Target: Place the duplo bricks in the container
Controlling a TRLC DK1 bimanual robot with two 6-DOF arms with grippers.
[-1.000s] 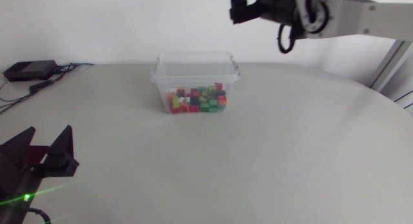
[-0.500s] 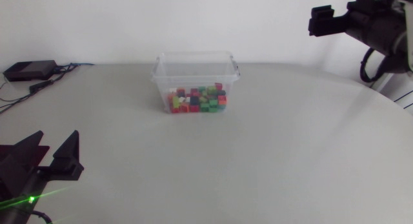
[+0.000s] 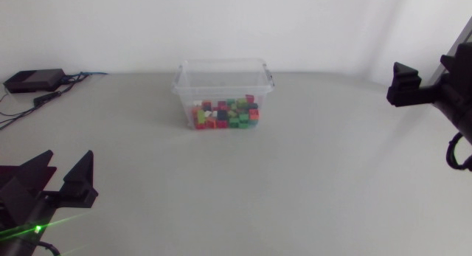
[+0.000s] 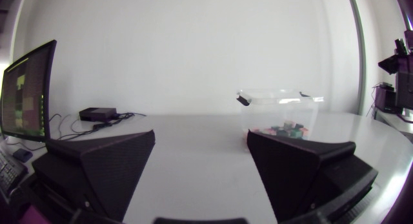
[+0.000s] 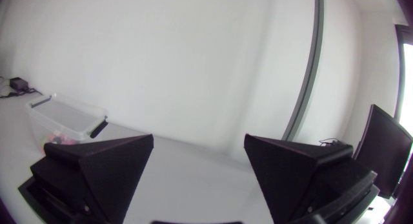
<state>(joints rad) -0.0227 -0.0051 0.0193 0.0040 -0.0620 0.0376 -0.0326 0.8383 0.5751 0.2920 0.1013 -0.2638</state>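
In the upper middle of the head view sits the clear container [image 3: 223, 73], out on the grey table [image 3: 310, 175], and the duplo bricks [image 3: 225, 114] are all heaped in the bottom of it: reds, greens, a bit of yellow and orange. I can't spot a single loose brick on the table, so to me this looks pretty much done.

Both arms are out at the sides. The left gripper [image 3: 65, 167] is down in the lower left corner, fingers spread wide with nothing between them. Its wrist view looks across the table, and the container is well ahead of it. The right gripper [image 3: 428, 68] is at the right edge, also spread wide and empty, well apart from the container. From its wrist view the tub is far ahead and off past one finger.

What could still go wrong, as far as I can judge:
- That tub looks like light plastic. If either arm sweeps across low, a finger could clip the rim and shove or tip it, and the bricks would be all over the table.
- A brick could be hiding behind the far wall of the tub. I can't tell from these angles.
- There's a small black box [image 3: 33, 80] with cables at the upper left, so a wide swing by the left arm could snag those.
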